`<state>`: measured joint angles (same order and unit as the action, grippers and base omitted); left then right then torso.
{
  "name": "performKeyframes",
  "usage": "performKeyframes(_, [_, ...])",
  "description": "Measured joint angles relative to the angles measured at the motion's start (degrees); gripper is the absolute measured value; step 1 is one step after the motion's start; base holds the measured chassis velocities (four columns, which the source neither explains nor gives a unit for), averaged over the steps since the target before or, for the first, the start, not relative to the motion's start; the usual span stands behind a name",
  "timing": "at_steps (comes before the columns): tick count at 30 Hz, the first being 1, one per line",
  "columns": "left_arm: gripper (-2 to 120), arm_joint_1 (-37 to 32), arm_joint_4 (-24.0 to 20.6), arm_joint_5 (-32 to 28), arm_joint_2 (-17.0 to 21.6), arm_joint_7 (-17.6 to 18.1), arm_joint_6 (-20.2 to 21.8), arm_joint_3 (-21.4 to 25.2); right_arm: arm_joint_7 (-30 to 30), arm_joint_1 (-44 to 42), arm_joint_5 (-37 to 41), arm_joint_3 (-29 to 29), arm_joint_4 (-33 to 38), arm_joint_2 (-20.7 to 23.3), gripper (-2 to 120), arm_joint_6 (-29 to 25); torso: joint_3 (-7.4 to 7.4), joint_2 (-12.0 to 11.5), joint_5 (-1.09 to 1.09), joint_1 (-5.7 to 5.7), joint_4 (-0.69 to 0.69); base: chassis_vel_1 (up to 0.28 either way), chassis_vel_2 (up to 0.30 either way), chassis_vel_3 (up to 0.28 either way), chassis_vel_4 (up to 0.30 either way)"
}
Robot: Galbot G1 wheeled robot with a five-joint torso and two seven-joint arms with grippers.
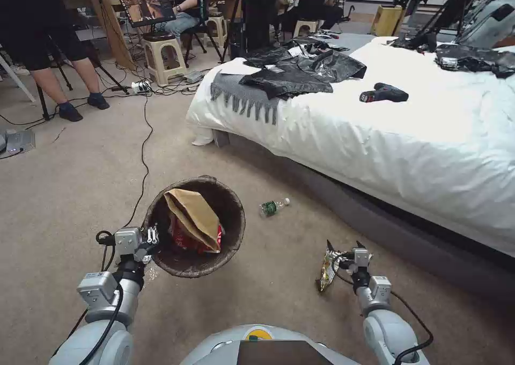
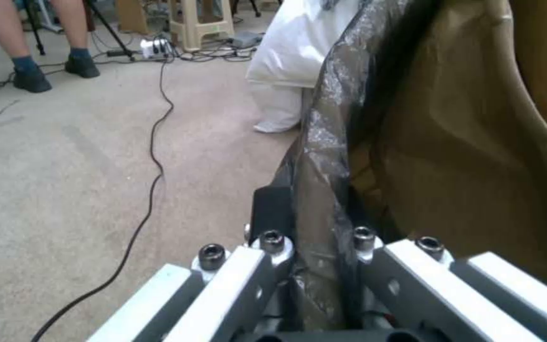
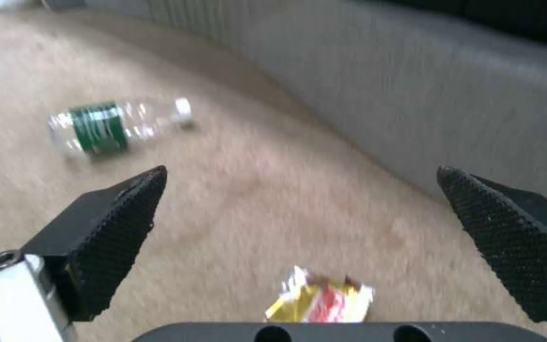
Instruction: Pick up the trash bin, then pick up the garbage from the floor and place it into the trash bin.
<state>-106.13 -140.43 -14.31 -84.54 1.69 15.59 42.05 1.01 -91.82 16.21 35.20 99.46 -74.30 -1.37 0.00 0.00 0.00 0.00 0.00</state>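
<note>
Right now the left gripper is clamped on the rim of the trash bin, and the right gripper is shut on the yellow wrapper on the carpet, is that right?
Not quite. The right gripper is open, its jaws spread wide above the yellow wrapper on the carpet, as the right wrist view shows. The rest holds: the left gripper is clamped on the rim of the trash bin.

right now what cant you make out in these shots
- Bin bottom: in the head view, the tan paper bag and red packet cover the lower inside of the trash bin.
- Wrapper print: the yellow wrapper is blurred and partly cut off by the right tool body.
- Bottle label: the green label on the bottle is unreadable.
</note>
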Motion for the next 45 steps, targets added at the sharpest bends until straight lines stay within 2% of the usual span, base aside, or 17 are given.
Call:
performKeyframes(20, [0,-0.08,-0.22,0.13,0.12,0.07,0.02,0.11,2.27,8.99,2.24,-3.82,-16.3,0.56,100,2.03,0.0,0.0,-0.01,0.0,0.0,0.0,0.0,0.0,0.0])
performKeyframes(30, [0,-0.09,-0.25,0.18,0.22,0.06,0.07,0.11,2.98,10.49,2.85,-4.83,-20.94,-0.38,100,1.85,0.0,0.0,-0.01,0.0,0.0,0.0,0.0,0.0,0.0])
performKeyframes(45, [0,-0.07,-0.22,0.23,0.37,0.01,0.11,0.08,7.23,13.39,9.95,-9.94,-26.76,0.12,100,1.18,0.0,0.0,-0.01,0.0,0.0,0.0,0.0,0.0,0.0])
